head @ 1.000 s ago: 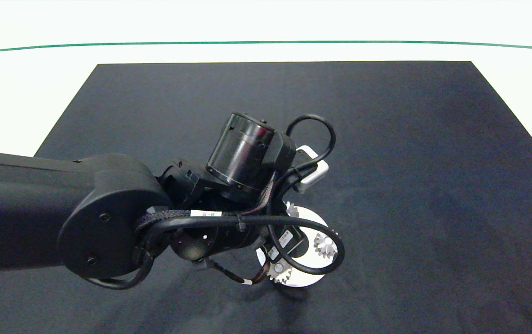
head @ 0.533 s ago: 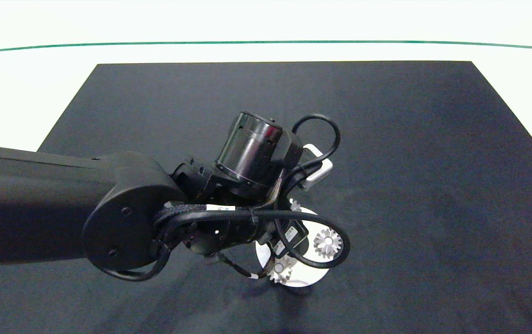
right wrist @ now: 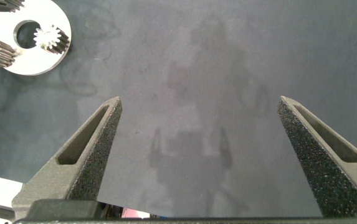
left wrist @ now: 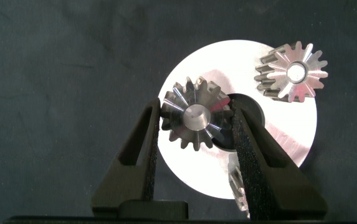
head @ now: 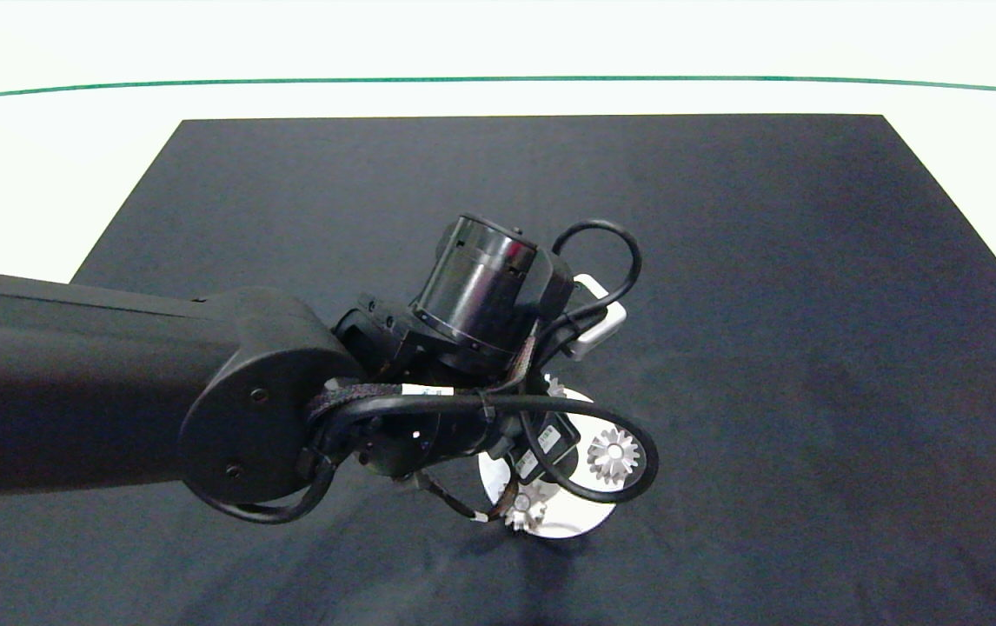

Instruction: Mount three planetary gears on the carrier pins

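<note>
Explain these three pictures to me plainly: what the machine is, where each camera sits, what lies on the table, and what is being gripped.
This is a two-armed robot. The head view looks down from above at a black mat, with the left arm reaching in. The other two cameras sit on the wrists. On the mat lies a white disc with pins for small silvery gears. The left gripper has its fingers shut on one gear over the disc; a second gear sits on the disc and a third shows only partly. The right gripper is open over bare mat, holding nothing.

3 gears [left wrist: 194,120], 1 white disc [left wrist: 293,134], perhaps 3 pins
</note>
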Available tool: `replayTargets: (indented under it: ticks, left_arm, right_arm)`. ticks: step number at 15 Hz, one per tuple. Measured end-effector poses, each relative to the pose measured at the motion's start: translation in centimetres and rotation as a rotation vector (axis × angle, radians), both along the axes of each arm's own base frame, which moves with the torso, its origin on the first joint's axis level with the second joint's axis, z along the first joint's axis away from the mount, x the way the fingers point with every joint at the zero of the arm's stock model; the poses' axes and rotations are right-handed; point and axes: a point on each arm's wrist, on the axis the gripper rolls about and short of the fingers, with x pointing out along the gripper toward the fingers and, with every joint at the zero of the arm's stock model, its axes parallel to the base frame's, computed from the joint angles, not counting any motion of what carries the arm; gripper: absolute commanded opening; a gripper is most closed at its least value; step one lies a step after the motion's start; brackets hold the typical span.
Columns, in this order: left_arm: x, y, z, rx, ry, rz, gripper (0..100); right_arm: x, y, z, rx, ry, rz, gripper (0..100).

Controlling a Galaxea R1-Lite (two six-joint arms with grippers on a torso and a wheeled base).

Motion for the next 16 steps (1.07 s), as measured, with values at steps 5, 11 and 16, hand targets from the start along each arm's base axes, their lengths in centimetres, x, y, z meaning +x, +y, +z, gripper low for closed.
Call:
replayTargets:
  ticks: [5,11,16]
  left_arm:
    - [0.64,0.34,-0.25,0.009,0.002,0.016,0]
    - [0.99,0.68,-0.32,0.013,0.002,0.029,0]
    - [0.97,0.73,-0.35,0.014,0.003,0.029,0]
  right_arm:
    - [0.00,0.00,-0.03,-0.001,0.001,0.001,100]
    - [0.00,0.00,-0.04,-0.001,0.002,0.000,100]
    - [0.01,0.00,-0.03,0.000,0.001,0.000,100]
